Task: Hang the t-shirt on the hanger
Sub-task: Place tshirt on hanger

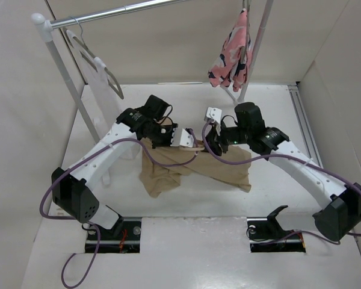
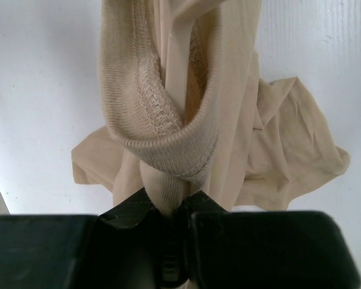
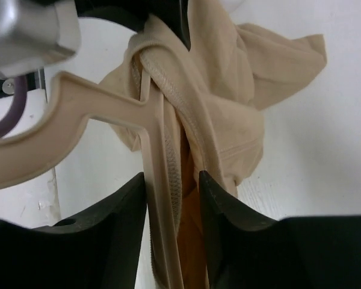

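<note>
The t-shirt (image 2: 277,138) collar is clenched by the left pincer (image 2: 168,205) above the counter (image 1: 216,205); the hanger (image 3: 102,111), passed through that collar, is between the open, closing fingers of the right pincer (image 3: 171,186).

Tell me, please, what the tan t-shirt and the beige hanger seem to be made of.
The t-shirt: soft matte knit, probably cotton, judging by its ribbed collar, visible stitching and limp folds. The hanger: rigid, smooth, evenly pale beige with no grain visible; moulded plastic seems likely, but painted wood is possible.
</note>
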